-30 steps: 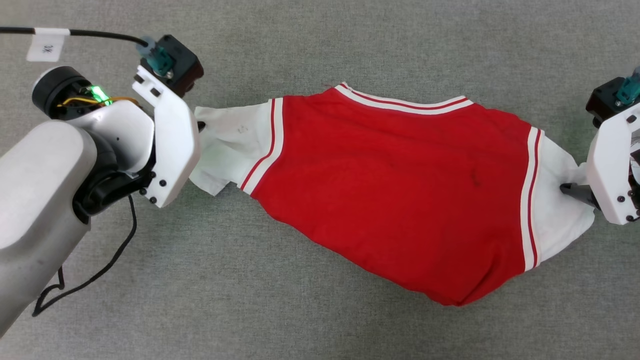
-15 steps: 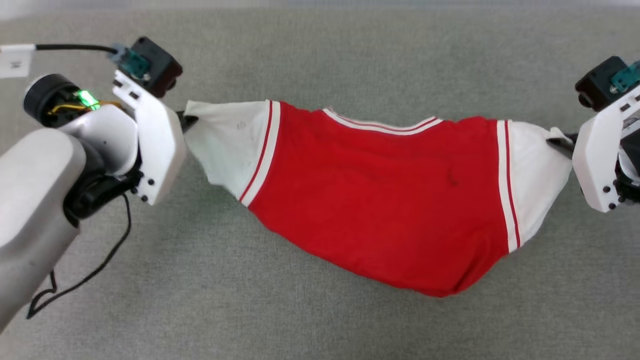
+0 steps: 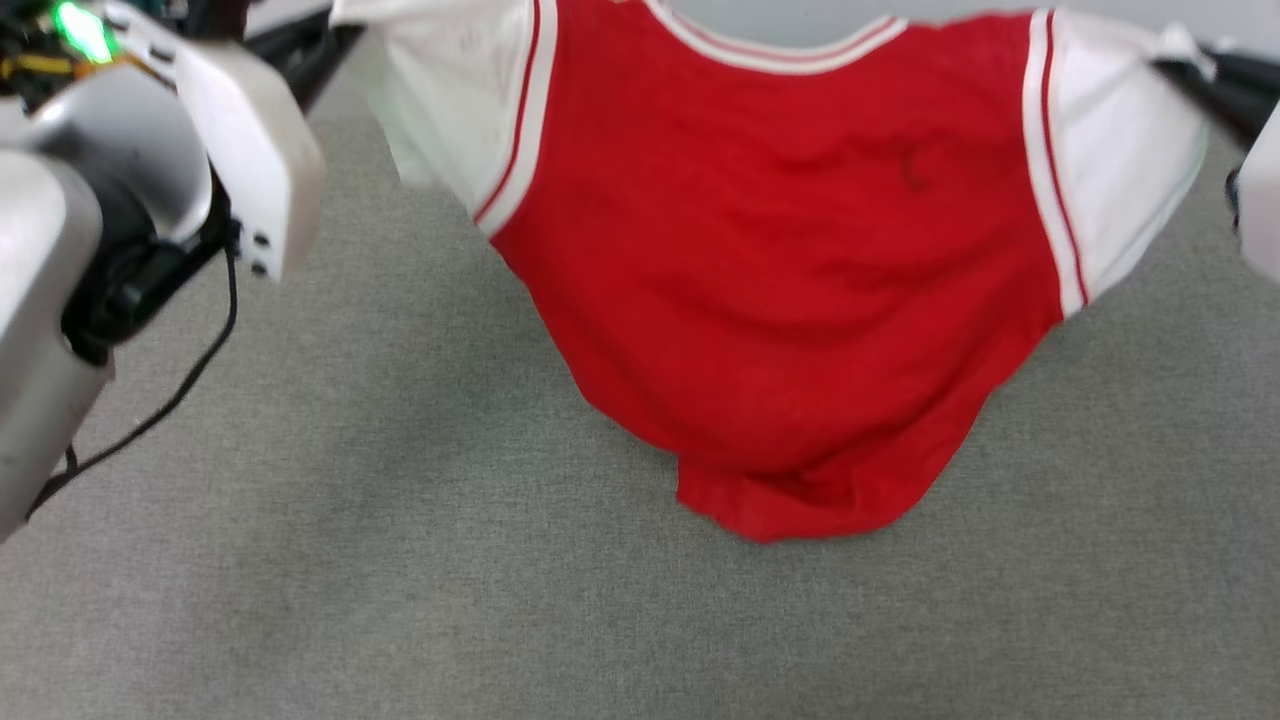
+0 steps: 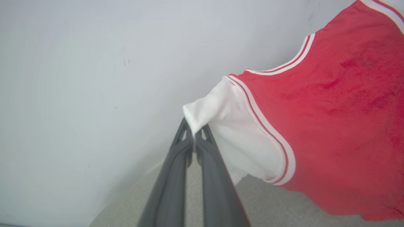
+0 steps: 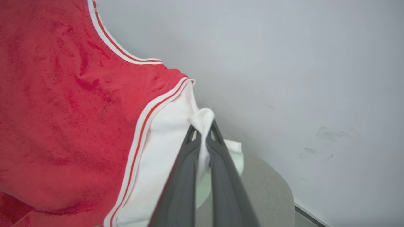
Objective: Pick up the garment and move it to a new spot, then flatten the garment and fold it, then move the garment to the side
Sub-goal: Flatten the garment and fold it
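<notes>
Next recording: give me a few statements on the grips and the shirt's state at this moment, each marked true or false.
1. The left gripper is shut on a white sleeve of the garment. True.
2. The right gripper is open, clear of the cloth. False: the right gripper is shut on the other white sleeve.
3. The garment lies folded flat. False: it hangs unfolded between both grippers.
4. The neckline trim is striped red and white. True.
</notes>
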